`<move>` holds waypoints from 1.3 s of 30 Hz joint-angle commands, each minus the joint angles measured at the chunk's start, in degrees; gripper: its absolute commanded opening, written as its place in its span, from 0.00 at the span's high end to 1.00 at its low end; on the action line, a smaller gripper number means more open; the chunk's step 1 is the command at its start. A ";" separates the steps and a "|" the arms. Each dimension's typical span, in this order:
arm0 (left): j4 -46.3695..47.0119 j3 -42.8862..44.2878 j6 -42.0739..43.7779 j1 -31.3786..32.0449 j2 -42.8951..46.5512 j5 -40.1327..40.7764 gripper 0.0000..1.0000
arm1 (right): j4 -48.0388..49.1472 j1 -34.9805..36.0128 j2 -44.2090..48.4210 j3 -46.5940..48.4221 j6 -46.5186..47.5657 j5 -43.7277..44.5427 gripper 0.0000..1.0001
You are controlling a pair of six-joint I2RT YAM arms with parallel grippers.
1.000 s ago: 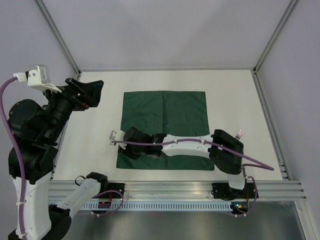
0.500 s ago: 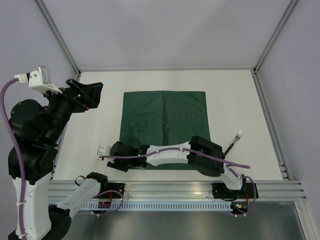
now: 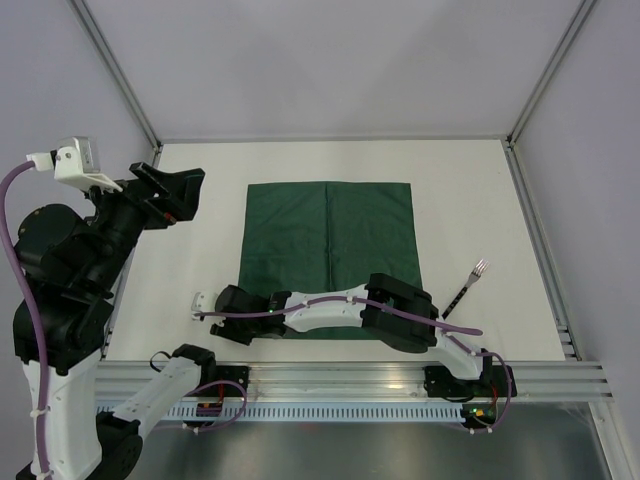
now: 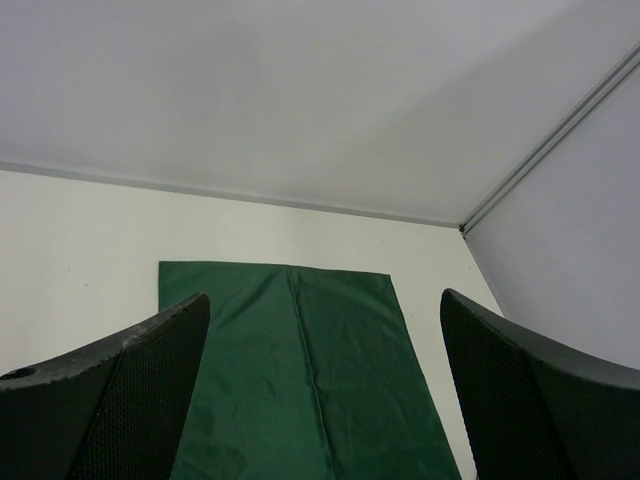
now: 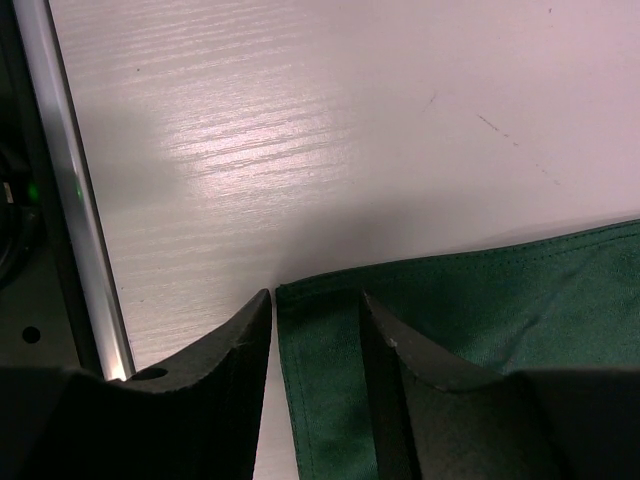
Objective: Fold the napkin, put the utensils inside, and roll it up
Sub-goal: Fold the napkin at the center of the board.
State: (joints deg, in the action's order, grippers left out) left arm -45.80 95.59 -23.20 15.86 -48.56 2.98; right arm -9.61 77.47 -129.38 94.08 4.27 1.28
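The dark green napkin (image 3: 330,235) lies flat on the white table, with a faint centre crease. The fork (image 3: 466,285) lies on the table right of the napkin, tines away from me. My right gripper (image 3: 232,305) reaches across the napkin's near edge to its near-left corner. In the right wrist view the gripper (image 5: 315,315) is low and narrowly open. One finger (image 5: 210,370) is over the bare table and the other (image 5: 420,370) over the napkin (image 5: 500,290), with the corner's edge between them. My left gripper (image 3: 178,188) is raised at the left, open and empty. The left wrist view shows this gripper (image 4: 322,300) looking level across the table, with the napkin (image 4: 310,370) in sight.
A metal rail (image 3: 350,375) runs along the table's near edge, close to the right gripper; it also shows in the right wrist view (image 5: 70,200). Frame posts and grey walls bound the table at the back and sides.
My right arm has swung down and left along the napkin's near edge, bringing its gripper to the near-left corner and uncovering the fork. The left arm has barely moved.
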 commanded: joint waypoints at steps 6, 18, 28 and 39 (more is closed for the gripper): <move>-0.69 -0.58 -0.44 -0.12 0.48 0.44 0.00 | 0.03 0.13 -1.84 -0.83 0.82 2.06 0.67; -0.52 -0.32 -0.53 -0.12 0.30 0.18 0.00 | -3.04 0.14 -0.17 2.41 1.70 1.80 0.94; -0.52 -0.32 -0.44 -0.12 0.21 0.53 0.00 | -5.60 0.14 4.49 5.41 2.14 1.09 1.00; -0.52 -0.23 -0.35 -0.12 -0.13 0.62 0.00 | -7.36 -0.57 9.14 5.50 3.37 2.59 1.00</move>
State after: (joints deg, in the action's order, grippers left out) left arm -46.44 95.18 -23.20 15.86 -48.23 2.98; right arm -15.44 77.36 -125.19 97.54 6.85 1.98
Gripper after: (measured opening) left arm 0.993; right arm 0.010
